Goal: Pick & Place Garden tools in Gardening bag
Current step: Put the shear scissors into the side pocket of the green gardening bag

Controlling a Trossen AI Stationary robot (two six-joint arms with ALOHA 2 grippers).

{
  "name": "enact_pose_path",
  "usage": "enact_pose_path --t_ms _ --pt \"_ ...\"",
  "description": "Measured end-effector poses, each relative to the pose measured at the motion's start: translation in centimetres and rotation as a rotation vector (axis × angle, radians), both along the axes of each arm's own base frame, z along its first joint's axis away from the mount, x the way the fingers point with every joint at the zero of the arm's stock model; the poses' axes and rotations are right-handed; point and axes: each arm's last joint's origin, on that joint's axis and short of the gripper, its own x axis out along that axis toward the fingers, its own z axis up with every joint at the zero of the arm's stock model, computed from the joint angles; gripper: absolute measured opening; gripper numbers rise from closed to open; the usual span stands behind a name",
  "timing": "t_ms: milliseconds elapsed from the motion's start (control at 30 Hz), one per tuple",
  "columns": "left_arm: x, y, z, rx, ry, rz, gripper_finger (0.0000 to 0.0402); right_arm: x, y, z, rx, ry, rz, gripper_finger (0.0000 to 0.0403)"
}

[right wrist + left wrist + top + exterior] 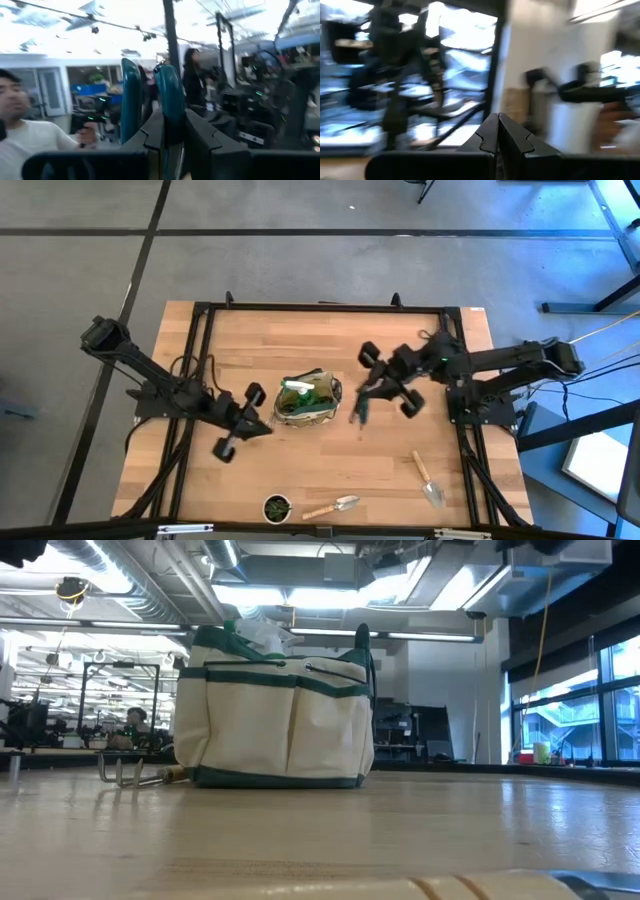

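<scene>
we see the right gripper [362, 405] clamped on teal-handled pruners [150, 95] just beside the gardening bag [305, 400] at mid-table; the left gripper [258, 395], fingers together, waits at the bag's other side.

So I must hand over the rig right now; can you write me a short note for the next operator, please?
Left gripper: shut, empty, beside the gardening bag.
Right gripper: shut on a teal-handled tool, raised just right of the bag.
Done: the spray bottle shows its white top inside the bag.
Left: drop the held tool in; then two trowels, one near the right edge and one at the front edge; a fork lies beside the bag.
Leave the plant pot out.
</scene>
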Motion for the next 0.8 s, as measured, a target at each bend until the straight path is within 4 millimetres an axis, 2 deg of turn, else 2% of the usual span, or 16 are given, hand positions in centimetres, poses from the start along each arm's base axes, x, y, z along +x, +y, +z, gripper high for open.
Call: enact_pose_path --t_ms 100,233,333,400,500,600,667,733,800 --pt "1.7 -0.5 0.3 0.013 0.045 0.102 0.0004 2.4 0.1 0.0 -0.054 0.076 -0.015 0.0047" --pt "4.7 -1.7 2.0 0.055 0.047 0.11 0.0004 4.9 0.2 -0.4 -0.107 0.131 -0.021 0.0047" --pt "6.5 -3.1 2.8 0.118 0.081 0.072 0.0014 6.0 0.6 -1.3 -0.121 0.168 -0.02 0.0047" --pt "7.0 -4.3 2.9 0.157 0.134 0.038 0.003 6.2 0.8 -1.6 -0.12 0.182 -0.023 0.0047" --pt "6.6 -6.4 3.3 0.226 0.087 -0.06 0.0059 5.8 0.8 -1.3 -0.064 0.22 -0.025 0.0047" --pt "4.9 -8.4 5.9 0.256 -0.175 -0.224 0.0081 4.9 1.0 -0.5 -0.06 0.238 -0.018 0.0047" --pt "3.3 -9.7 6.8 0.289 -0.282 -0.257 0.0086 4.4 1.6 -0.1 -0.079 0.229 -0.008 0.0047" --pt "2.1 -10.6 7.0 0.306 -0.27 -0.164 0.0086 4.2 2.5 0.2 -0.102 0.198 0.008 0.0047" --pt "1.7 -10.6 7.0 0.31 -0.2 0.036 0.0083 4.0 3.1 0.5 -0.122 0.16 0.024 0.0047"
